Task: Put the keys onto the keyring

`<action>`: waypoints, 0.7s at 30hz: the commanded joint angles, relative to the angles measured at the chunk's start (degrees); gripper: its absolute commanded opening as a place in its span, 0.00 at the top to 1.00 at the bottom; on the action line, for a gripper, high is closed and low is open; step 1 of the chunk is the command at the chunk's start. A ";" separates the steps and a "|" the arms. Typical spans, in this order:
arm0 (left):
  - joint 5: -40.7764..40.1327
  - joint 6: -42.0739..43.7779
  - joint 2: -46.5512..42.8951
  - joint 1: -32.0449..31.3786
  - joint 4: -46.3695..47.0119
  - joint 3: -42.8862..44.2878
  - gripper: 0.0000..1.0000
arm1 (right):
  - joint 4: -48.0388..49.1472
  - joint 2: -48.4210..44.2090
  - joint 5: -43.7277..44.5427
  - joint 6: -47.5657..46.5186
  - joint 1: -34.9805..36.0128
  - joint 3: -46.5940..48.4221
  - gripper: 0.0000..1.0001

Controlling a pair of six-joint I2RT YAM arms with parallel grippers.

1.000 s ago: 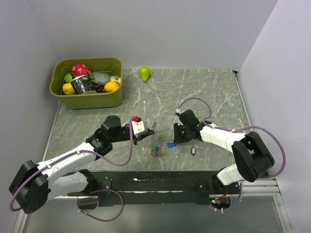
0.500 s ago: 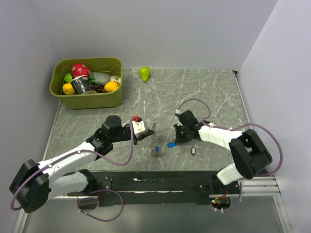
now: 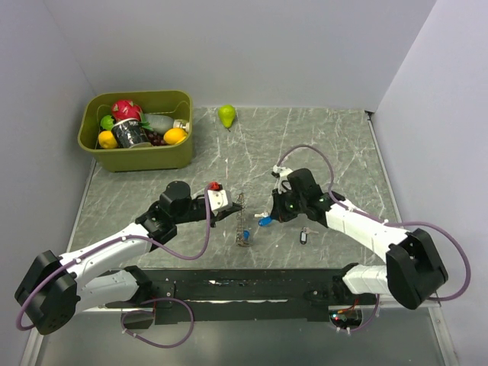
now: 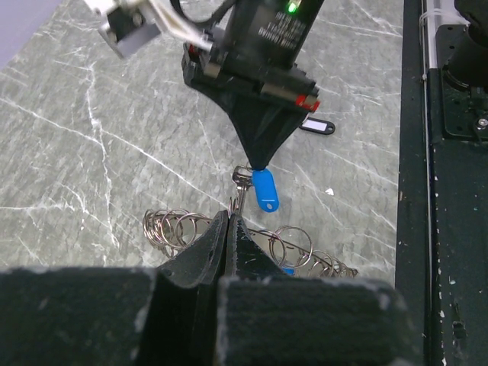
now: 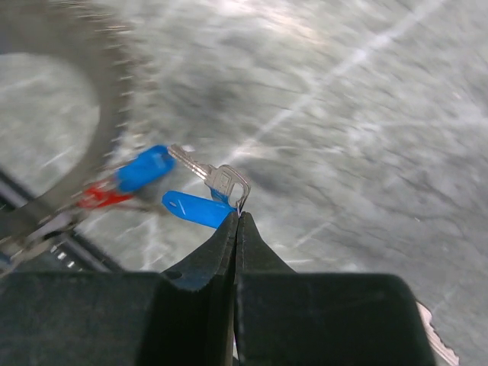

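Note:
The keyring [image 3: 242,207] stands on edge at mid-table, a thin grey ring with a jagged rim. My left gripper [image 3: 231,214] is shut on its rim; in the left wrist view its tips [image 4: 229,218] pinch the wire of the keyring [image 4: 299,242]. My right gripper [image 3: 269,218] is shut on the head of a silver key [image 5: 227,181] with a blue tag [image 5: 194,207], just right of the ring. Blue [image 5: 145,168] and red [image 5: 99,197] tags hang at the blurred keyring [image 5: 114,91]. A dark-tagged key [image 3: 303,237] lies on the table.
An olive bin [image 3: 137,158] full of fruit and a jar sits at the back left. A green pear [image 3: 226,115] lies near the back wall. The dark-tagged key [image 4: 316,126] lies to the right of my right gripper's fingertips. The black rail runs along the near edge.
My right gripper has shut on the blue-tagged key and carried it slightly left, toward the ring. The right arm's elbow has swung outward. The left arm and ring have stayed still.

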 commanded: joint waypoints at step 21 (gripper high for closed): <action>0.53 1.34 -1.67 0.18 2.08 1.78 0.99 | 2.69 10.95 -0.07 3.08 0.64 2.03 1.00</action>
